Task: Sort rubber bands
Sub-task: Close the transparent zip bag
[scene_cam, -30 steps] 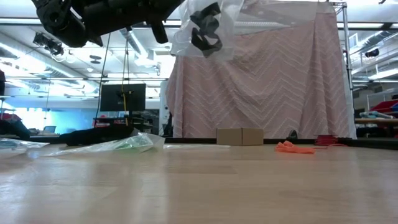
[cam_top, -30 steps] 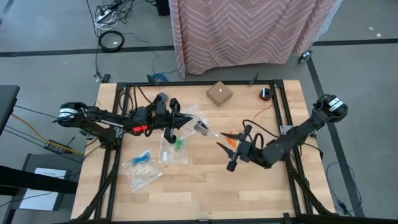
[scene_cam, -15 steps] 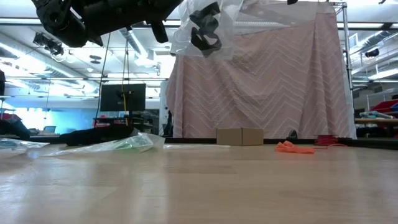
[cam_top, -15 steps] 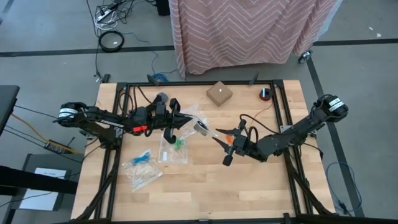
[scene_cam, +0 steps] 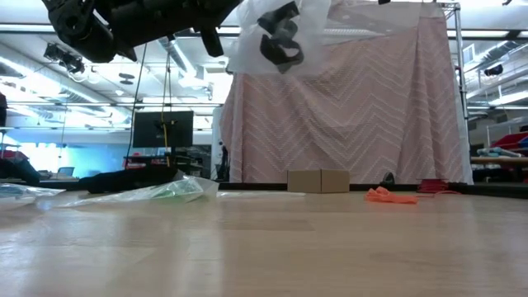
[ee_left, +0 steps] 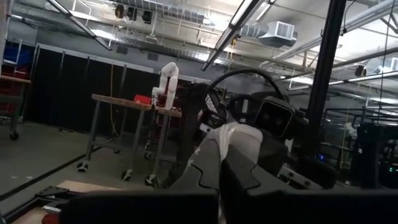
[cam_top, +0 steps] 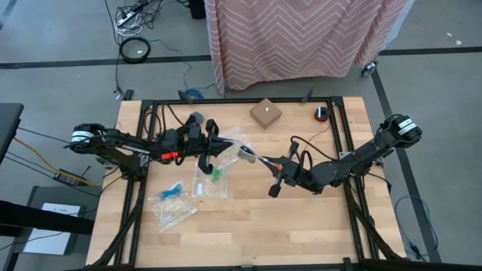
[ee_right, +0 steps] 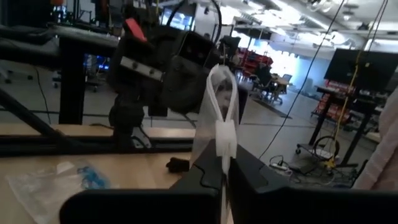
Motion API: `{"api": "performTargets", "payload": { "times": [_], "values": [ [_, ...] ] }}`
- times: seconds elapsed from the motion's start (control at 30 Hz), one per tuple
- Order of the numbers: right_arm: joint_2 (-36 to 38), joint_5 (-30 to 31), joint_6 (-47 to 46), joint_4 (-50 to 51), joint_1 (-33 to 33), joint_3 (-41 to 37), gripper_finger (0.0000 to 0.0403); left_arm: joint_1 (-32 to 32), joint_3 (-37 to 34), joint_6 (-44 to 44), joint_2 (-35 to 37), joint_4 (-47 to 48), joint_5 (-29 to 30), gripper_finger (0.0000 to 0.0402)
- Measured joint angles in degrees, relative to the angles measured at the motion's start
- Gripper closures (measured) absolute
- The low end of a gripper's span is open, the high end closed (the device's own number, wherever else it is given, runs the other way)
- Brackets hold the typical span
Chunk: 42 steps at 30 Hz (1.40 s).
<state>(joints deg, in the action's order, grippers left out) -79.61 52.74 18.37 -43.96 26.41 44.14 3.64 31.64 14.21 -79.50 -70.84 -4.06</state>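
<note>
A clear plastic bag (cam_top: 242, 150) with black rubber bands (cam_top: 245, 155) inside is held in the air over the table's middle, between my two grippers. The low view shows the bag (scene_cam: 285, 29) high up, with the black bands (scene_cam: 280, 40) bunched in it. My left gripper (cam_top: 223, 144) is shut on the bag's left side, and my right gripper (cam_top: 264, 160) is shut on its right side. Orange rubber bands (scene_cam: 389, 195) lie loose on the table. My left gripper pinches an edge of the clear bag (ee_left: 222, 146) between its two fingers, reaching in from the table's left. The bag is lifted clear of the table. My right gripper pinches a gathered edge of the bag (ee_right: 222, 134) between its two fingers, reaching level from the table's right. The bag stands up beyond the fingers, clear of the table.
Two more clear bags lie flat on the table's left half, one with green bands (cam_top: 215, 174) and one with blue bands (cam_top: 173, 189). A cardboard box (cam_top: 265, 114) and a red spool (cam_top: 321, 114) sit near the far edge. The near half is bare wood apart from the bag with blue bands.
My right gripper has moved toward the table's left and far edge, up to the hanging bag, and has shut on its right edge. The bag's top has shifted a little where it was taken.
</note>
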Motion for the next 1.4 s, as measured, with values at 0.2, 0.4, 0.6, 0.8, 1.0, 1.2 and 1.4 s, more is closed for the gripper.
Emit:
{"api": "performTargets", "payload": {
  "times": [0.2, 0.4, 0.6, 0.8, 1.0, 1.2, 1.4],
  "values": [
    [0.02, 9.9, 5.54, -4.5, 0.57, 0.0, 0.0403, 0.01, 0.0, -0.98, 0.02, 4.85, -3.02, 0.0398],
    [0.02, 14.57, 6.45, -1.67, 0.59, 0.0, 0.0403, 0.11, 0.0, -1.89, 0.02, 8.76, -2.58, 0.0399],
    [0.02, 14.61, 5.59, -0.91, 0.22, 0.0, 0.0403, 0.09, 0.0, -1.91, 0.02, 10.03, -2.28, 0.0397],
    [0.02, 14.77, 1.83, 3.36, 0.61, 0.0, 0.0403, 0.11, 0.0, -7.6, 0.02, 11.97, -10.98, 0.0363],
    [0.02, 15.44, -11.6, 15.77, 0.59, 0.0, 0.0403, 0.11, 0.0, -12.62, 0.02, 14.71, -15.68, 0.0315],
    [0.02, 15.21, -16.25, 19.95, 1.03, 0.0, 0.0403, 0.11, 0.0, -16.48, 0.04, 21.54, -16.06, 0.0262],
    [0.02, 16.18, -17.98, 21.83, 1.33, 0.0, 0.0403, 0.11, 0.0, -18.35, 0.02, 24.86, -15.73, 0.0212]
  ]
}}
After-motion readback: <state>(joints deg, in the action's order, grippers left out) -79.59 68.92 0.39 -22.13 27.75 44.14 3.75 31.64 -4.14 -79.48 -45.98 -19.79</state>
